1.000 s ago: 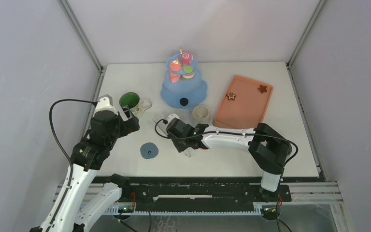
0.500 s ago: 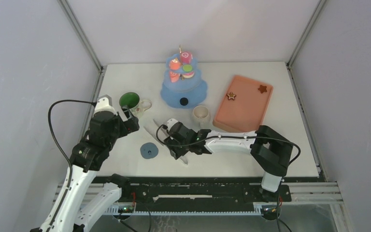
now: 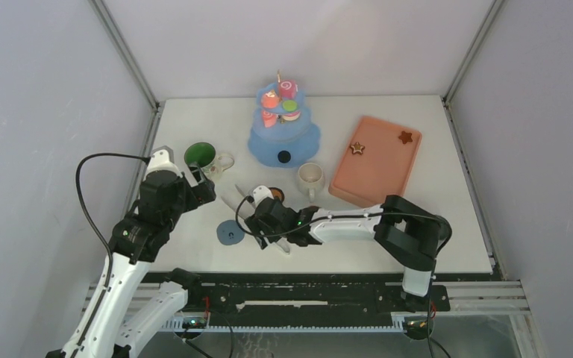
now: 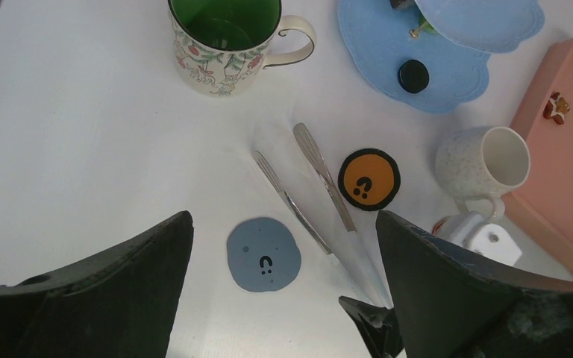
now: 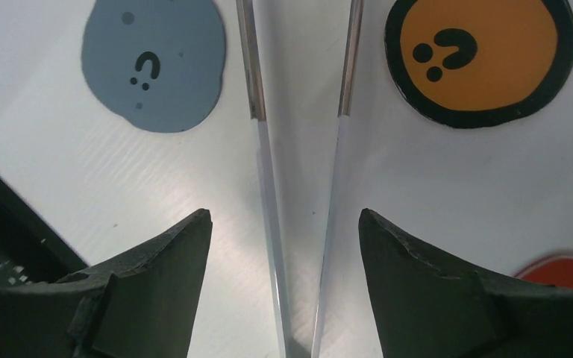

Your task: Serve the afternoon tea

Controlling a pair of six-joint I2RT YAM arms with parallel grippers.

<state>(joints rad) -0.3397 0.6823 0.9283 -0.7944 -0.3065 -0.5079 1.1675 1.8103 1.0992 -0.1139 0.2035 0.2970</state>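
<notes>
Salmon-pink tray (image 3: 377, 177) is lying right of centre in the top view, carrying two brown stars (image 3: 357, 148). Pastries (image 3: 280, 101) are crowding the blue tiered stand (image 3: 260, 140) upper centre, too small to count, plus one black round (image 3: 284, 156). Two mugs are standing, green mug (image 3: 200, 156) left, cream mug (image 3: 310, 176) centre. The right gripper (image 3: 272, 233) is hiding its fingers beneath its wrist and half covering the orange coaster (image 3: 277, 195). In the left wrist view, the left gripper (image 4: 283, 220) is gaping wide, empty; frame edges are cutting off stand and tray. In the right wrist view, the right gripper is standing wide apart, both tongs (image 5: 252, 82) arms running untouched between its fingers; a red shape (image 5: 563, 272) is cut off lower right.
</notes>
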